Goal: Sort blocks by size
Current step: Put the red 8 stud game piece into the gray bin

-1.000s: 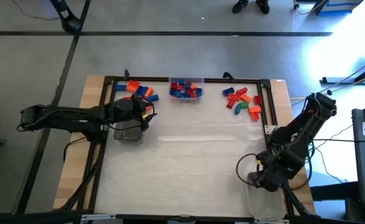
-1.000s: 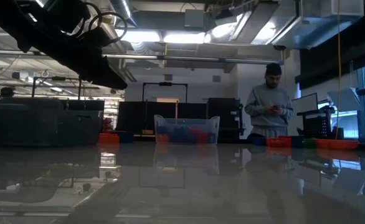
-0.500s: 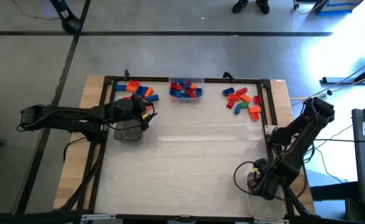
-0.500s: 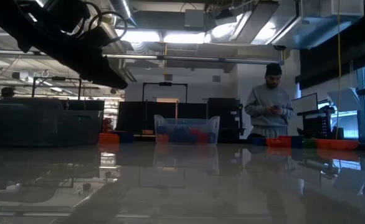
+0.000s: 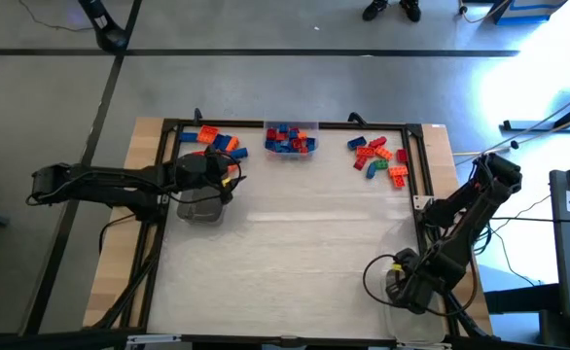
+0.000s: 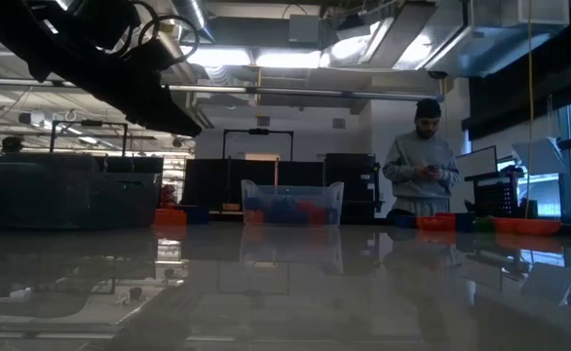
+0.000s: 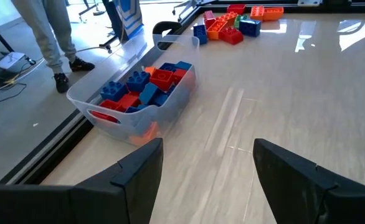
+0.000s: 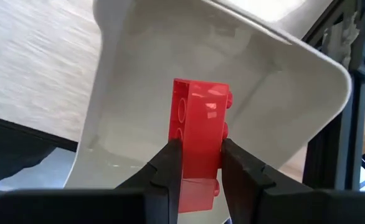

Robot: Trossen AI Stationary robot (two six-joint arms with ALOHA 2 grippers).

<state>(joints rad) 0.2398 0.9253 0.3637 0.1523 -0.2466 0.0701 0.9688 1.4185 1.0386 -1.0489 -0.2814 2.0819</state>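
Note:
In the right wrist view my right gripper [image 8: 198, 168] is shut on a red block [image 8: 198, 121] above a clear tray [image 8: 282, 93] at the table's near right corner [image 5: 416, 313]. My left gripper [image 7: 207, 165] stands open at the far left [image 5: 225, 181], above another clear tray [image 5: 199, 207], touching nothing. A third clear tray [image 7: 117, 118] at the far middle holds red and blue blocks [image 5: 290, 139]. Loose blocks lie on the table at the far left [image 5: 217, 141] and far right [image 5: 380, 157]. My right gripper pinches the red block's lower half [image 8: 198, 165] between its two fingers, one on the studded top, the other on the hollow underside. The fingers come steeply from above and lie along the block. It stands on end, lifted clear above the tray.
A dark metal frame [image 5: 424, 165] borders the table. A person [image 6: 422, 166] stands in the room beyond the far edge. The wide middle of the tabletop [image 5: 295, 243] is bare wood.
My right gripper has gone a little toward the table's near edge and down with the red block, staying shut on it above the near right tray.

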